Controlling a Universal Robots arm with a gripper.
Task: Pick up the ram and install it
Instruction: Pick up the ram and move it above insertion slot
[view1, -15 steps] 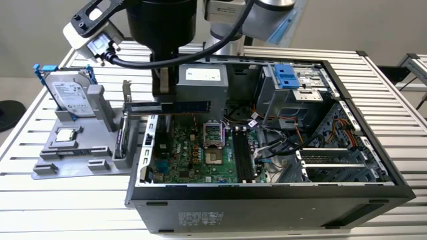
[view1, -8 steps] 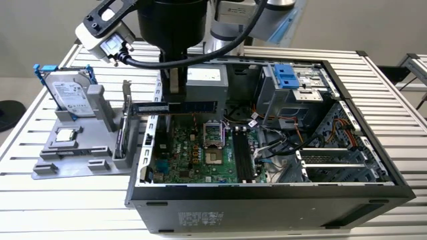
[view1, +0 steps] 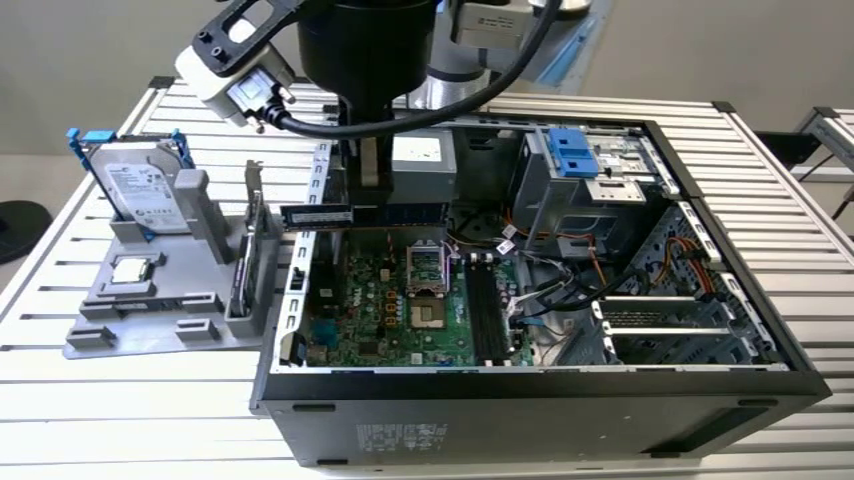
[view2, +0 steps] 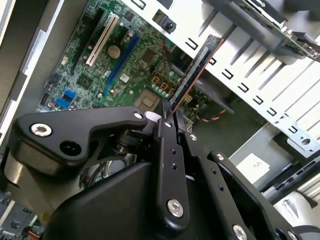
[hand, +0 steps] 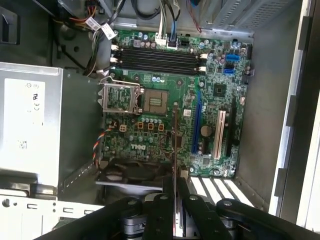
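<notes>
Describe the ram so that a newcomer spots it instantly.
Find the open computer case. Over its motherboard the gripper holds the ram: a thin, dark green stick with black chips, level in mid-air, unlike the silver hard drive and square processor on the grey stand.

Dark green ram with pale label, black end effector, green motherboard, blue drive-cage tab, white slatted table
</notes>
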